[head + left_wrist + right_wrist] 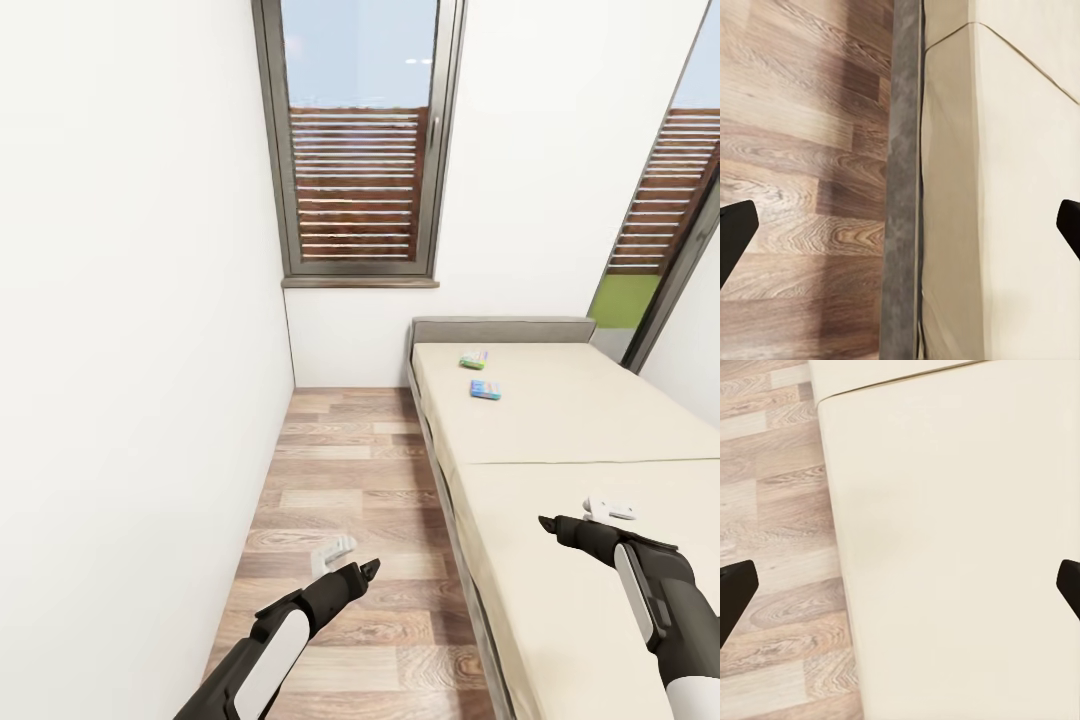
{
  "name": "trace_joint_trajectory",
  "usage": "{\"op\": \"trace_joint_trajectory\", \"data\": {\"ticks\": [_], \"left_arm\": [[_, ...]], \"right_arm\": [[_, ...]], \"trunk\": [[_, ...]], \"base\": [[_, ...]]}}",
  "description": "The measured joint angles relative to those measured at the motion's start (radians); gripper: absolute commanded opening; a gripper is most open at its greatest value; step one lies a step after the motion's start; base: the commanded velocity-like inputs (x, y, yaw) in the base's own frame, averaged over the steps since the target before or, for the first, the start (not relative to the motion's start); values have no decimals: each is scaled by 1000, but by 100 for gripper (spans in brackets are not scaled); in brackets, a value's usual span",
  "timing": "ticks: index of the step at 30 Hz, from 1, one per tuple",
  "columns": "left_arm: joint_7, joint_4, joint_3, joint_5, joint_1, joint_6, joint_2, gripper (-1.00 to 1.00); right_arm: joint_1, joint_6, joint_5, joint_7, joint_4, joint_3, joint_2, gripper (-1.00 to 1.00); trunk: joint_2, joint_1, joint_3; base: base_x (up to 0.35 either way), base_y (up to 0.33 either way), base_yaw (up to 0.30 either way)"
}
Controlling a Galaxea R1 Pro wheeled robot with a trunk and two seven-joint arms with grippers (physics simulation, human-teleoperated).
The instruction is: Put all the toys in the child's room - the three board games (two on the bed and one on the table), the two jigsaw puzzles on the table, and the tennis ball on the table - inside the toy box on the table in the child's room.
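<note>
A: The robot stands in the narrow strip of wood floor (340, 470) between the white wall and the bed (560, 440). 2 board games lie on the far part of the mattress, near the headboard (500, 330) — a green-white one (473, 358) and, just nearer, a blue colourful one (485, 390). They sit close together but apart.

B: And the arms?

A: The left gripper (345, 560) hangs over the floor, the right gripper (600, 515) over the near end of the bed. Both wrist views show fingertips at the 2 side edges with bare floor and mattress between — jaws wide, holding nothing.

B: What could go wrong?

A: Both games are well away from either gripper, so the base probably has to roll forward. The aisle is tight; the left arm could scrape the wall, or the base could bump the grey bed frame (902, 180). The boxes are flat on soft bedding — fingers may press into the mattress or push a box along rather than get under it. Neither the toy box nor the counter is in sight.
</note>
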Motion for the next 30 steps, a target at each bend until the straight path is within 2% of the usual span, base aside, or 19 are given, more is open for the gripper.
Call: {"op": "trace_joint_trajectory", "data": {"ticks": [30], "left_arm": [[-4,0,0,0,0,0,-1,100]], "right_arm": [[0,0,0,0,0,-2,0,100]], "trunk": [[0,0,0]], "base": [[9,3,0]]}}
